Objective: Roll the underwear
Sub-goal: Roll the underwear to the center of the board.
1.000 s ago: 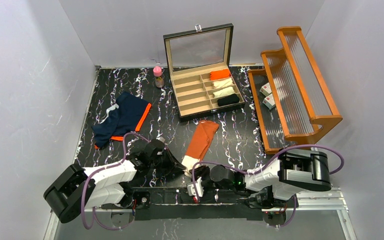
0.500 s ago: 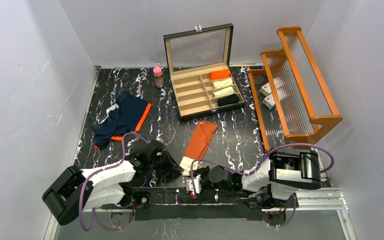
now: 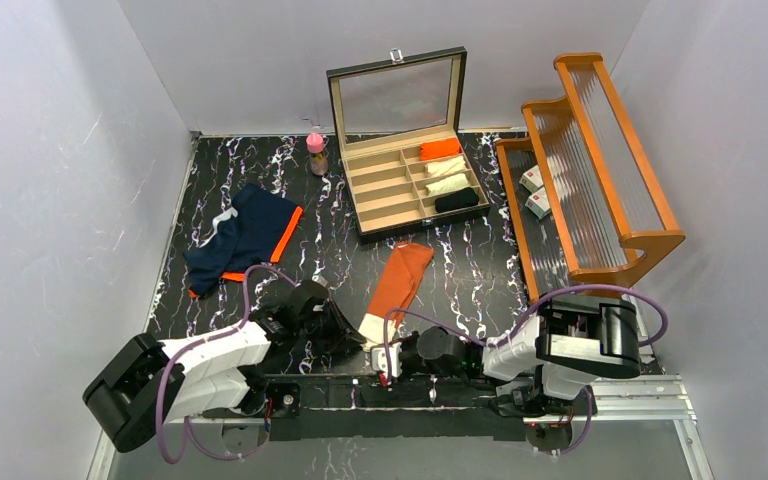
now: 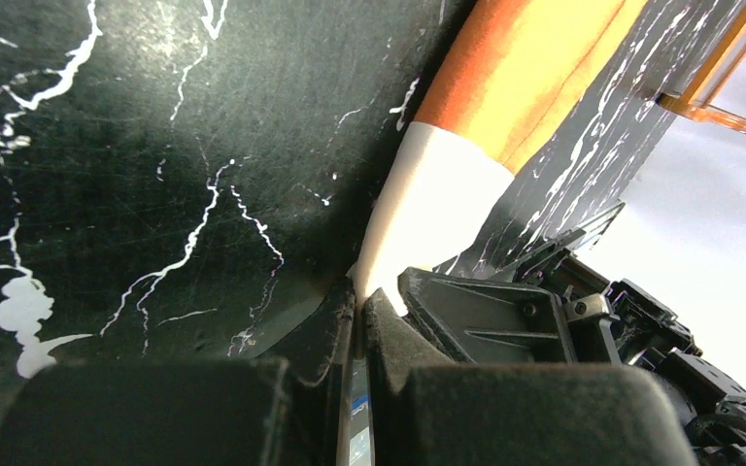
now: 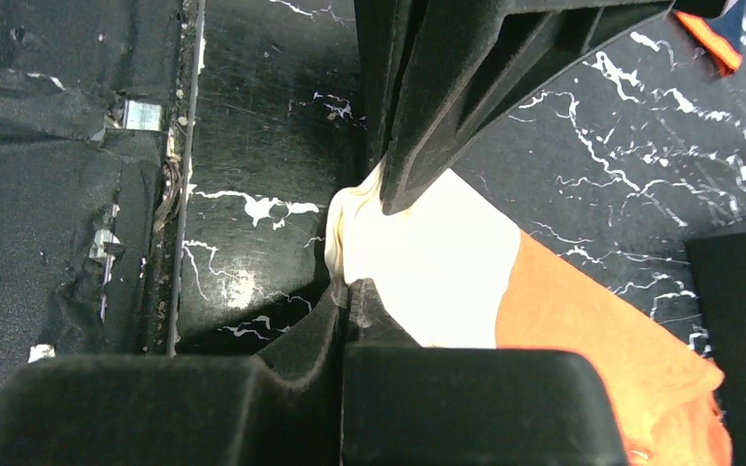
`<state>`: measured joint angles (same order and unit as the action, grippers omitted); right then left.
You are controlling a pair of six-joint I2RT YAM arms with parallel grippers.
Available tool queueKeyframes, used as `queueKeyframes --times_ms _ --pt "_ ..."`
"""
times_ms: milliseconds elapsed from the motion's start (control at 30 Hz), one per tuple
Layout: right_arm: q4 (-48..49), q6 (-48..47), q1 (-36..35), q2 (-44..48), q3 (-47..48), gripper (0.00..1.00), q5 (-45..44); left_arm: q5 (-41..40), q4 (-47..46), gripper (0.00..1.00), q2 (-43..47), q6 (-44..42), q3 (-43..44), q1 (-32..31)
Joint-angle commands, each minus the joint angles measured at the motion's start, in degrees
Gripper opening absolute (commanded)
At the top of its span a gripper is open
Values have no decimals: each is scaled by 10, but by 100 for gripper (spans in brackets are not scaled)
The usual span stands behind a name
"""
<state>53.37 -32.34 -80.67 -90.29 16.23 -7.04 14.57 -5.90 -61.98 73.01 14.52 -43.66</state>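
Two garments on bench (image 3: 480, 285), seen from the top view.

Item 1: rust-orange underwear (image 3: 400, 280). Folded to a narrow strip, flat on bench near centre, long axis approx. 7-to-1 o'clock. White waistband (image 3: 373, 326) forms the 7 o'clock end, closest to the arm bases. Not yet rolled.

Item 2: navy underwear (image 3: 242, 232) w/ orange trim. Loosely crumpled at approx. 10 o'clock, well apart from item 1 and from both arms.

Left tool (image 3: 361, 337): low on bench, reaching in from the 9 o'clock side. Clenched, jaws pressed together. Wrist view shows a corner of the waistband nipped at the tip.

Right tool (image 3: 379, 345): low on bench, reaching in from the 3 o'clock side. Clenched likewise. Wrist view shows the jaws meeting on the waistband's near edge, just beside the left tool's tip. Cloth edge puckers slightly betw. the two tips.

Other items: display box (image 3: 457, 212) at 12 o'clock, glass lid raised. Its right-hand compartments hold rolled items (image 3: 447, 176): one orange, two cream, one black. Pink-capped bottle (image 3: 316, 153) stands just left of the box. Wooden rack (image 3: 600, 170) at approx. 2-3 o'clock, w/ small cartons (image 3: 534, 190) on its lower tier.
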Motion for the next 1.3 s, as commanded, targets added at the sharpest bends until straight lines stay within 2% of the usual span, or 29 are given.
queueKeyframes --times_ms 0,367,700,867,1033,1267 --pt "-89 71 19 9 9 1 69 -21 24 5 25 -11 15 2" --pt "-50 227 85 52 5 1 196 -75 97 42 49 -51 60 2" --pt "49 426 165 37 -20 1 285 -135 151 76 91 -99 94 2" --pt "104 518 199 26 -25 1 322 -137 148 78 98 -123 95 2" --pt "119 610 234 12 -20 1 346 -121 138 78 88 -166 102 2" --pt "197 765 300 -48 -40 1 374 -102 109 77 88 -216 105 2"
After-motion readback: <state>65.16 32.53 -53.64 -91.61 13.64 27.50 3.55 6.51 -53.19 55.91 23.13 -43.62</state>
